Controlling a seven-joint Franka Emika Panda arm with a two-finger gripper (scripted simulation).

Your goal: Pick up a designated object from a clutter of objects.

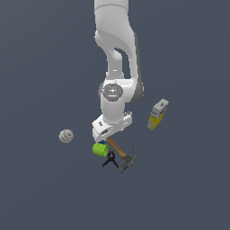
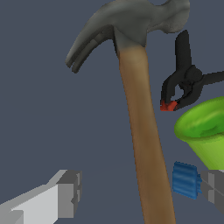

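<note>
So the gripper (image 2: 131,188) is spread wide, with one finger on each side of the hammer's (image 2: 140,131) wooden handle, and neither finger is touching it as far as I can see. One pad (image 2: 186,180) is grey and sits nearer the handle; the other finger (image 2: 70,192) is further off on the opposite side. Nothing is held.

In the exterior view the gripper (image 1: 106,140) hangs low over the tabletop (image 1: 45,188), right above the handle end. The hammer (image 1: 121,155) lies flat, its handle running out from under the gripper to the dark grey head, striking end farthest away.

The yellow-and-white box (image 1: 157,114) stands well apart from the gripper, off to the exterior view's right. The lime-green cup (image 1: 100,149) is right next to the gripper, just beside the handle, lying tipped over. The baseball (image 1: 66,135) sits well away on the exterior view's left. The small black clamp (image 1: 110,159) with a red tip is just past the cup, close alongside the handle.
</note>
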